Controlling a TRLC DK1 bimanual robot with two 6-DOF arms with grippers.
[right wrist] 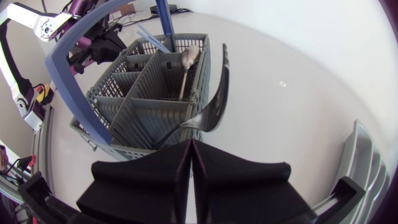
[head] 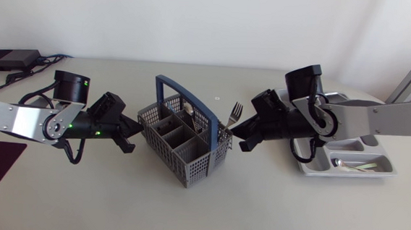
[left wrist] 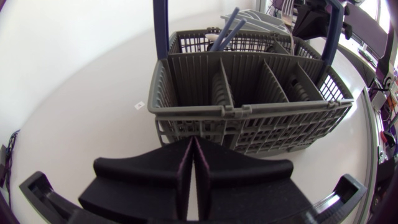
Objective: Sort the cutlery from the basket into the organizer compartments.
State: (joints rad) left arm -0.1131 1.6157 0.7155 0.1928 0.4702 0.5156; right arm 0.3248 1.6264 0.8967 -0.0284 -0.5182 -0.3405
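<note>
At the middle of the counter (head: 293, 215) stands a grey slatted plastic basket (head: 181, 148) with a blue arched handle, its inner dividers forming several compartments. At the basket's 9 o'clock in the head view, the matte black left hand (head: 133, 133) sits just beside the basket's wall. The left wrist view shows its two fingers (left wrist: 155, 174) pressed flat together with nothing between them, the basket directly ahead.

At the basket's 3 o'clock the matte black right hand (head: 239, 138) is closed on nothing beside a silver metal fork (head: 235, 115), whose tines stand upward close by the basket's rim. In the right wrist view the fork curves up from the basket just beyond the closed fingers, beside the basket's near wall.

A silver metal spoon (right wrist: 187, 61) leans in one of the basket's compartments. Two pale blue handles (left wrist: 225, 32) stick up from a compartment on the side far from the left hand.

At the counter's 3 o'clock, behind the right arm, lies a silver-grey compartmented organizer tray (head: 386, 173). Pale cutlery (head: 358, 166) lies in its compartment nearest 6 o'clock. A black box with cables (head: 6, 59) sits at the counter's 10 o'clock.
</note>
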